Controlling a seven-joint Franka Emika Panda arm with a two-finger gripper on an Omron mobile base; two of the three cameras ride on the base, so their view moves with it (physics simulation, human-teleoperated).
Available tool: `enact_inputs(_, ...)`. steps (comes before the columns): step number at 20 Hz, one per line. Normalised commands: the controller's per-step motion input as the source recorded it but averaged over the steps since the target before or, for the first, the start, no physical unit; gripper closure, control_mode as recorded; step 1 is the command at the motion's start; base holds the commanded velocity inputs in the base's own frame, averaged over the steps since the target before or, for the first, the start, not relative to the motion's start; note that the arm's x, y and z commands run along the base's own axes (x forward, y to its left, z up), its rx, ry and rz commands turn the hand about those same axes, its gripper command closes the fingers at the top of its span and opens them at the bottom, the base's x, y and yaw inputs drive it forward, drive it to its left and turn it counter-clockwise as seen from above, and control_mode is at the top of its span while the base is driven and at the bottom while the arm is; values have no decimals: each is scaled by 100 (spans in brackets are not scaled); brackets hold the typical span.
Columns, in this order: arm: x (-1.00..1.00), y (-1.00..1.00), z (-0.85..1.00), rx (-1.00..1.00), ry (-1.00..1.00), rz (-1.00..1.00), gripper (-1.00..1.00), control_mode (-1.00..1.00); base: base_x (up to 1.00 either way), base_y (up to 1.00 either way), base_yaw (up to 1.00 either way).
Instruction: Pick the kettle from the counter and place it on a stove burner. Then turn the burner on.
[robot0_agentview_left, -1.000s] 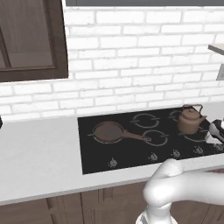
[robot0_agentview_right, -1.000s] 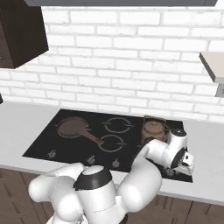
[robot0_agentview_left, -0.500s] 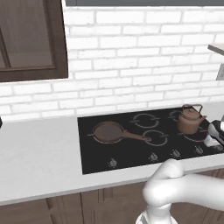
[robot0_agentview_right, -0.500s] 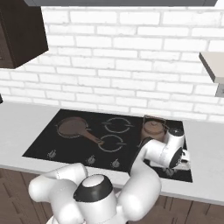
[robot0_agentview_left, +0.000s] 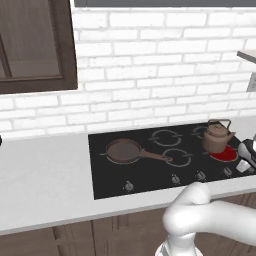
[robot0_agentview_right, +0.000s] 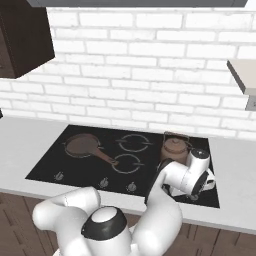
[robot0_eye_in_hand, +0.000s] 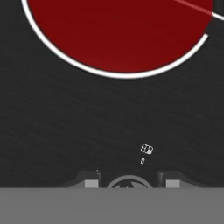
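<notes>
Gripper: the two-finger gripper (robot0_eye_in_hand: 129, 183) sits low over the black glass cooktop panel (robot0_agentview_left: 150, 170), its dark tips either side of a small round control knob (robot0_eye_in_hand: 129, 183) at the front row; jaws part-way closed around it, though whether they actually pinch it I cannot tell.
Knob handling: likely small, hard and smooth, best taken square across its sides and turned without slipping.
Burner: the grey ring outline with its red glowing disc (robot0_eye_in_hand: 118, 30) lies just beyond the tips, so the heat looks on already.
Kettle: the small squat copper-brown kettle (robot0_agentview_left: 217, 137) with thin arched wire handle stands upright at the right end of the cooktop, its base against that glowing burner (robot0_agentview_left: 223, 154), on the surface.
Kettle handling: probably rigid, light and smooth-sided; the wire handle is the natural hold.
Pan: a flat brown long-handled frying pan (robot0_agentview_left: 125, 151) rests on the left burner, well apart.
Surface: pale grey-white stone worktop (robot0_agentview_left: 45, 175) flanks the cooktop.
</notes>
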Motion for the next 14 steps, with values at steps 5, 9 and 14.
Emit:
enact_inputs(5,0,0,20,0,0,0,-100,-100,0,0,0)
enact_inputs(9,13,0,96,0,-1,0,-100,-100,0,0,0)
enact_inputs(14,-2,0,60,0,-7,0,-100,-100,0,0,0)
